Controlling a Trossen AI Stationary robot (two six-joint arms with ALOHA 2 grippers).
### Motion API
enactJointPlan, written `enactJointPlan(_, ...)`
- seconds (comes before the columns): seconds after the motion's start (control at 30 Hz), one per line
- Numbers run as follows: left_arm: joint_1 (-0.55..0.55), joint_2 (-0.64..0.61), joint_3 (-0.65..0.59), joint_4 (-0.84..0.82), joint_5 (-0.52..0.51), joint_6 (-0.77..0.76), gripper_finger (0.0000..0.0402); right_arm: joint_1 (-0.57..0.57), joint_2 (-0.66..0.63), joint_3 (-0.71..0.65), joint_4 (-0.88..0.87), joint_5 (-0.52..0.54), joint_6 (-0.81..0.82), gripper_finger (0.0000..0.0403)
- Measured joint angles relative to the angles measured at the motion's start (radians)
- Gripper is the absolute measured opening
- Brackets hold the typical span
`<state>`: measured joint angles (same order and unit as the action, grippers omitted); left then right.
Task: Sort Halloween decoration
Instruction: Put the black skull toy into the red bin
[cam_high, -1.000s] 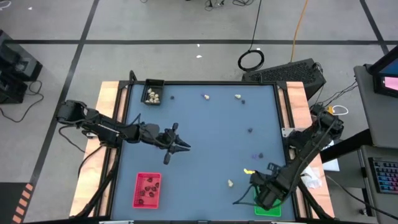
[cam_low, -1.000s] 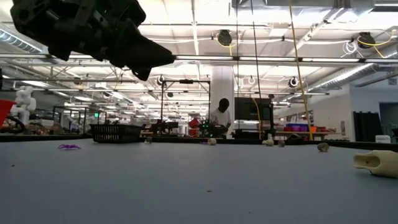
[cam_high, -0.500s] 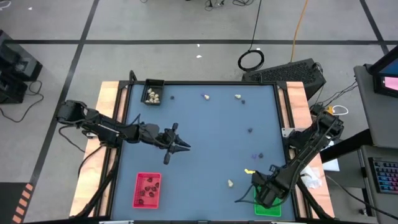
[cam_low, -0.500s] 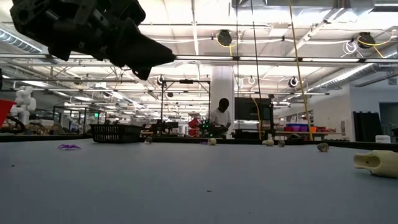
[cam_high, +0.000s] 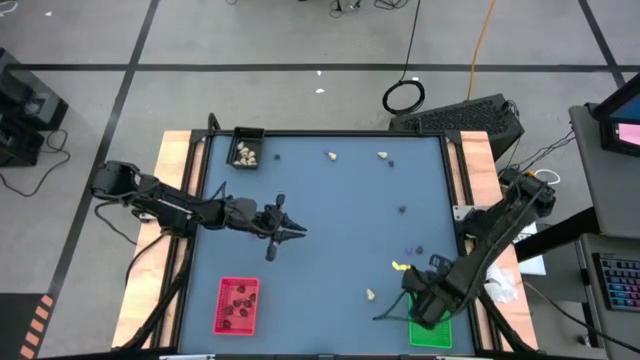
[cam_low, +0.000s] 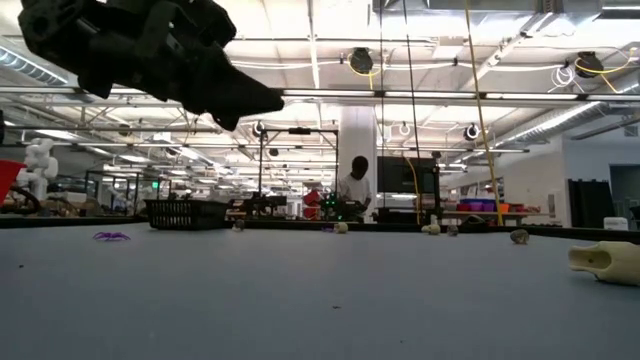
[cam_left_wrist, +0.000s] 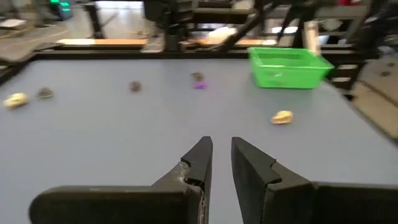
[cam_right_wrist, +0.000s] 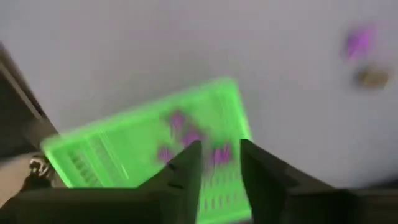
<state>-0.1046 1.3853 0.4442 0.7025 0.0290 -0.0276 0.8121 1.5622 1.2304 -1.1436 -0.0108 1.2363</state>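
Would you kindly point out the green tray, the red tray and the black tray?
green rectangular tray (cam_left_wrist: 289, 67), left wrist view, front wall.
red rectangular tray (cam_high: 222, 308), high view, left rim.
black rectangular tray (cam_high: 246, 132), high view, far rim.

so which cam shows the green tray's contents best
The right wrist view: it looks down into the green tray, showing purple bits inside. In the high view the right gripper covers most of it. The left wrist view shows only its outer wall; the low view misses it.

Even, bright overhead light; ceiling strip lamps (cam_low: 330, 40) glare in low view. Blue table (cam_high: 330, 230) evenly lit, soft shadows. Green tray (cam_right_wrist: 149, 149) motion-blurred in right wrist view; items beyond it smeared.
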Motion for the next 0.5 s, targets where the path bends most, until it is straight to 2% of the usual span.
enactJointPlan(0.17, 0.028, 0.0, 0.0, -0.008, -0.029, 0.007, 0.0053, -0.105, -0.082, -0.014, 0.015, 0.131, -0.162, 0.0012)
enactJointPlan(0.3, 0.033, 0.0, 0.0, -0.011, -0.029, 0.008, 0.0053, -0.222, -0.122, -0.089, 0.074, 0.153, -0.312, 0.0006)
enactJointPlan(0.5, 0.033, 0.0, 0.0, -0.016, -0.029, 0.015, 0.0053, -0.425, -0.167, -0.222, 0.254, 0.167, -0.529, 0.0001)
